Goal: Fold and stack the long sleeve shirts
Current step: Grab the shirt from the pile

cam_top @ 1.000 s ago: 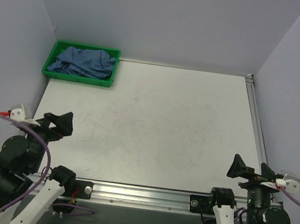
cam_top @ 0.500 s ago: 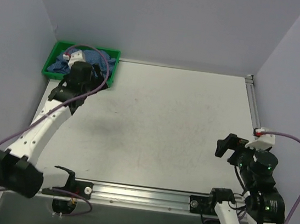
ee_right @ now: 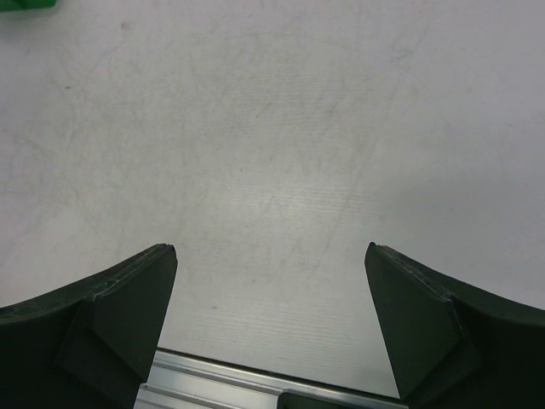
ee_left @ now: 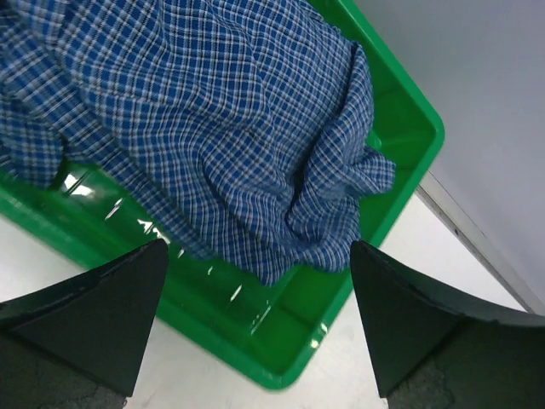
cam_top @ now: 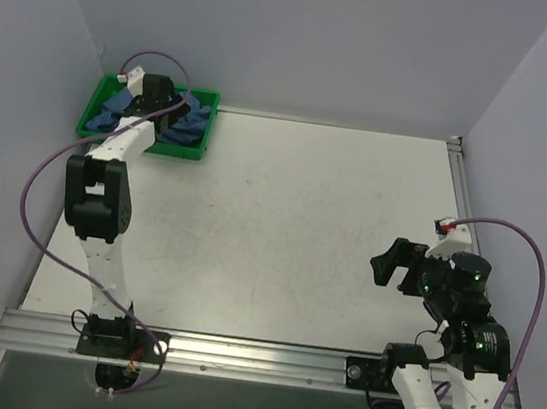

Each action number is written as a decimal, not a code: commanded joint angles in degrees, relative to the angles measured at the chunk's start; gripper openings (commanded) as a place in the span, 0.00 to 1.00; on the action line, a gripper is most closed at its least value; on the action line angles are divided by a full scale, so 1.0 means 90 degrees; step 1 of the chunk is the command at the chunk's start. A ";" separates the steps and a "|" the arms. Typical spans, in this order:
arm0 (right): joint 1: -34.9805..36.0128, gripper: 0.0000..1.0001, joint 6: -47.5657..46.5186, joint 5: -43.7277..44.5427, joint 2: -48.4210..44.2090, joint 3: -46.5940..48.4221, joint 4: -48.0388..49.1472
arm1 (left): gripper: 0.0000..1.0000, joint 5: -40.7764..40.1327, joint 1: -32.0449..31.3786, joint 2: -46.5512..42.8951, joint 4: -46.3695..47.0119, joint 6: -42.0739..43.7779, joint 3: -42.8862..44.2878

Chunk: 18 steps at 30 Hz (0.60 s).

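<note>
A crumpled blue fine-checked long sleeve shirt (cam_top: 195,121) (ee_left: 213,128) lies bunched in a green plastic tray (cam_top: 91,116) (ee_left: 289,349) at the table's far left corner. My left gripper (cam_top: 169,120) (ee_left: 257,247) hovers over the tray's near right corner with its jaws wide open, and nothing sits between them. The shirt's folds hang just beyond the fingertips (ee_left: 128,290). My right gripper (cam_top: 396,269) (ee_right: 271,249) is open above bare table at the near right, holding nothing.
The white table (cam_top: 292,217) is boxed in by pale walls on the left, back and right. An aluminium rail (cam_top: 254,353) (ee_right: 221,388) runs along the near edge, and another (cam_top: 463,204) along the right edge.
My left arm has reached from the near left across to the tray and now hangs over the shirt. The right gripper has lowered and moved left over the table. Both stayed open.
</note>
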 commanded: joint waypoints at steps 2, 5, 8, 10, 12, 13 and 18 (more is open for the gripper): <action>0.0057 1.00 -0.0187 -0.0755 -0.0032 -0.0208 0.0351 | 0.97 -0.0094 0.0166 0.0980 0.0846 -0.0462 0.0776; 0.0067 1.00 -0.0187 -0.0892 -0.0052 -0.0365 0.0488 | 0.97 -0.0231 0.0166 0.1654 0.0935 -0.0502 0.1321; 0.0058 1.00 -0.0207 -0.1028 -0.0052 -0.0472 0.0576 | 0.97 -0.0153 0.0166 0.2396 0.0624 -0.0512 0.2179; 0.0058 1.00 -0.0197 -0.1116 -0.0062 -0.0531 0.0635 | 0.97 -0.0162 0.0166 0.2874 0.0351 -0.0454 0.2621; 0.0077 1.00 -0.0197 -0.1116 -0.0062 -0.0560 0.0655 | 0.86 -0.0095 0.0166 0.3110 0.0398 -0.0414 0.3031; 0.0067 1.00 -0.0207 -0.1126 -0.0062 -0.0560 0.0655 | 0.83 -0.0017 0.0166 0.3304 0.0466 -0.0424 0.3120; 0.0077 1.00 -0.0207 -0.1117 -0.0130 -0.0482 0.0645 | 0.43 0.0969 0.0644 0.3872 0.0904 -0.0687 0.3774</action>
